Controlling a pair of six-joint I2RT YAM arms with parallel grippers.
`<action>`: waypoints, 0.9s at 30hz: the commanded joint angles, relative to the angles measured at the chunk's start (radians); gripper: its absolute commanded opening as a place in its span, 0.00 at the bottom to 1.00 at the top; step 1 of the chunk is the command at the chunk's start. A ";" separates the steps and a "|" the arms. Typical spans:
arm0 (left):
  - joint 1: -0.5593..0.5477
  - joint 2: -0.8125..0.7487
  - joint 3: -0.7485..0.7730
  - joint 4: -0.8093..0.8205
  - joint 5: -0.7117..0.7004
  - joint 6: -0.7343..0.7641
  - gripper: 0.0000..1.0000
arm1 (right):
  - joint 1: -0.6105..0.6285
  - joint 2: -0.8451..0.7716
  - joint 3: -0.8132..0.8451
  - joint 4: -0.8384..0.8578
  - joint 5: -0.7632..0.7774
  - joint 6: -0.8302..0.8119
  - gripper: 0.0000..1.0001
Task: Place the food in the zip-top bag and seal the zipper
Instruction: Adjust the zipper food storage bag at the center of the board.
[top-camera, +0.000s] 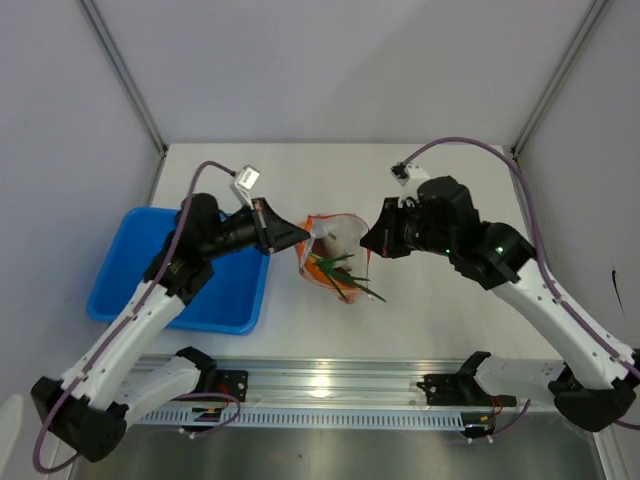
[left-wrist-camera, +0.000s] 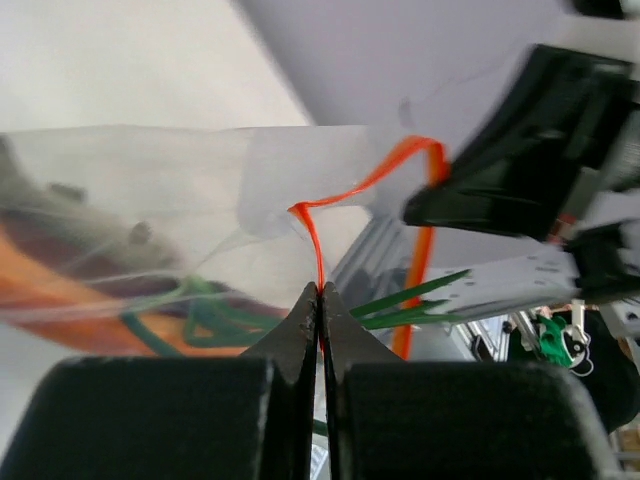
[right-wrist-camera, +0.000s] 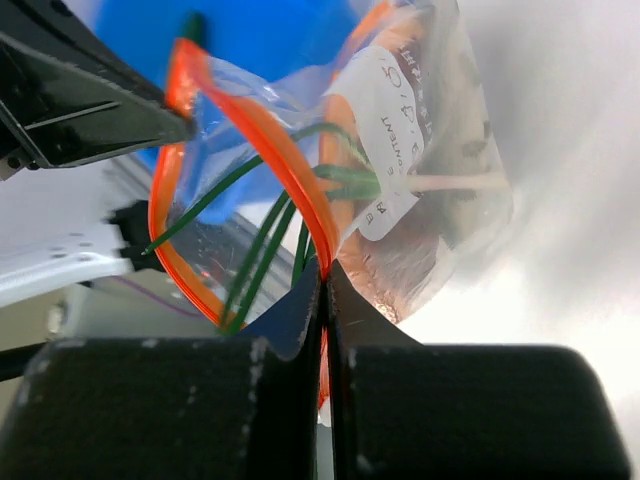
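The clear zip-top bag (top-camera: 335, 255) hangs lifted between my two grippers over the middle of the table. The dark-red meat slab (right-wrist-camera: 430, 240) with its orange rim sits inside it. Thin green stalks (top-camera: 358, 285) poke out of the open mouth toward the near side. My left gripper (top-camera: 303, 238) is shut on the red-orange zipper strip (left-wrist-camera: 318, 245) at the bag's left side. My right gripper (top-camera: 364, 240) is shut on the zipper strip (right-wrist-camera: 290, 170) at the bag's right side. The mouth stands open in a loop between the two grips.
A blue plastic tray (top-camera: 140, 265) sits on the table to the left, under my left arm. The table's near edge has a metal rail (top-camera: 320, 385) where the arm bases are bolted. Grey walls close the back and sides.
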 joint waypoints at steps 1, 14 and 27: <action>0.009 0.170 -0.106 -0.069 -0.047 0.047 0.01 | -0.018 0.089 -0.075 0.005 0.047 -0.002 0.00; -0.055 -0.003 0.059 -0.089 -0.089 0.105 0.01 | -0.006 0.040 0.148 -0.120 0.072 -0.010 0.00; -0.067 0.104 -0.100 -0.015 -0.035 0.071 0.01 | -0.042 0.043 -0.046 -0.098 0.103 -0.041 0.00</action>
